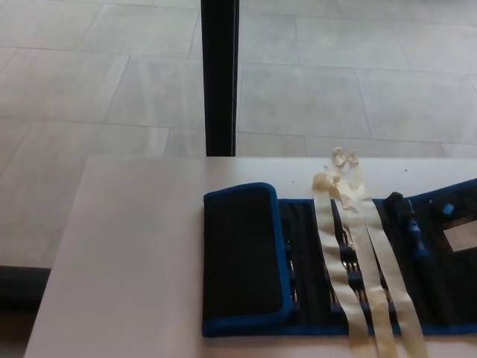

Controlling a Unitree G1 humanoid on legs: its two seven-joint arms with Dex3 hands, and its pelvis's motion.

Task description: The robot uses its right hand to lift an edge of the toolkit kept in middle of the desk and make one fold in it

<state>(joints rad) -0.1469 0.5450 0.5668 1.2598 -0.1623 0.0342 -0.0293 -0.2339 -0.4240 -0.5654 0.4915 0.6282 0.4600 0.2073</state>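
A black toolkit roll with blue trim (313, 261) lies flat on the white desk (127, 253), reaching past the picture's right edge. Its left end is folded over into a flap (240, 257) covering the pockets beneath. Three cream ribbon ties (358, 253) run across the open middle part, knotted near the far edge. Blue-handled tools (411, 224) sit in the pockets toward the right. Neither of my hands shows in the head view.
A black vertical post (220, 74) stands behind the desk's far edge. Grey tiled floor (89, 82) lies beyond. A white label (460, 237) shows on the toolkit at the right edge. The desk's left edge runs diagonally near the picture's lower left.
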